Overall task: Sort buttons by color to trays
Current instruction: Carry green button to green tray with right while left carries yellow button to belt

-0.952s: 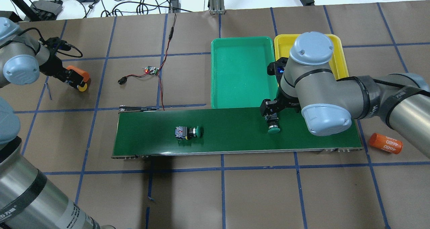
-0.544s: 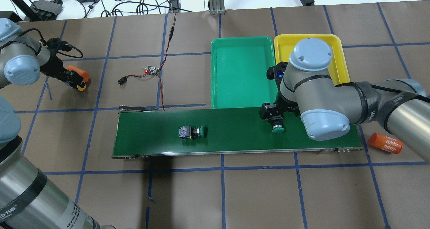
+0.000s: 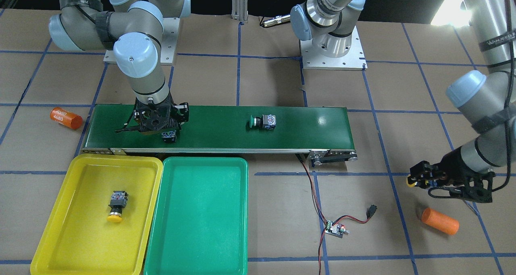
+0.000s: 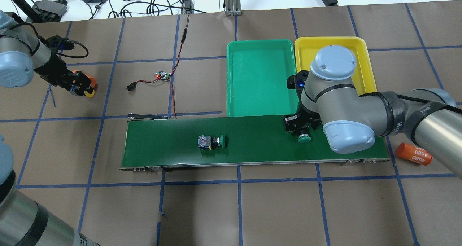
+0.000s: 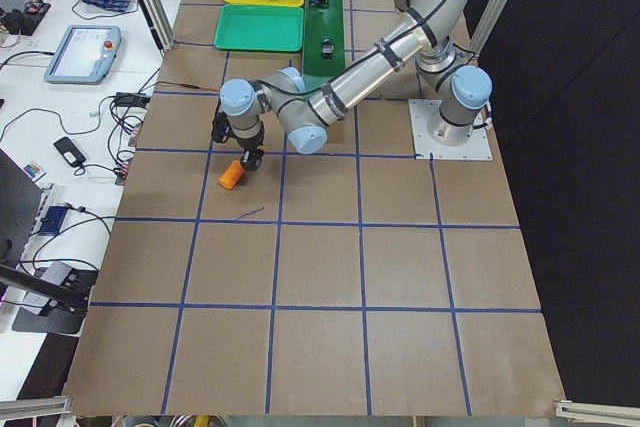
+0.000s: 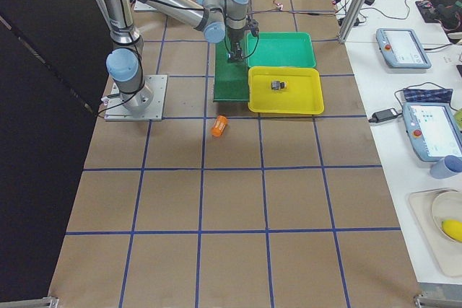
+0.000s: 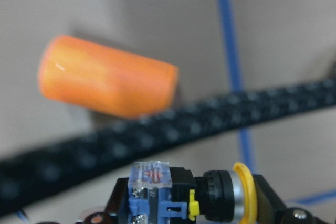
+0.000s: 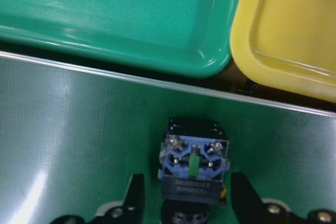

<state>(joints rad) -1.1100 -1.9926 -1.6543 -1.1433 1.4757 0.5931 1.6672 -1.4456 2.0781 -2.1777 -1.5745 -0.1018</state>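
On the far left of the worktop (image 4: 216, 210), the left tool (image 4: 78, 87) is clamped on the held yellow button (image 4: 87, 93), just above the paper and near an orange cylinder (image 3: 440, 221). The yellow tray (image 4: 361, 44) is at the opposite end, well apart. The carry will therefore be long, and a smooth, rounded part can slip out on the way. How firmly it is held cannot be read from the wrist view. The path also leads toward the place where the other arm works, so the two arms could meet there.

In the middle, the loose green button (image 4: 213, 142) lies on its side on the conveyor belt (image 4: 162, 145), untouched. If the belt runs, this button may reach the end before any tool is free, or it may roll on its round cap.

Further right, the right tool (image 4: 301, 127) stands low over the belt with its jaws apart, one on each side of the near green button (image 4: 304, 139), not yet closed. In the wrist view one of the fingers (image 8: 135, 198) has a clear gap to the dark body and the other is almost touching it. Closing like this could push or turn the button instead of taking it. The green tray (image 4: 260, 80) and the yellow tray touch side by side just beyond the belt. A release too far to the right would put a green button with the sorted yellow button (image 3: 116, 204).
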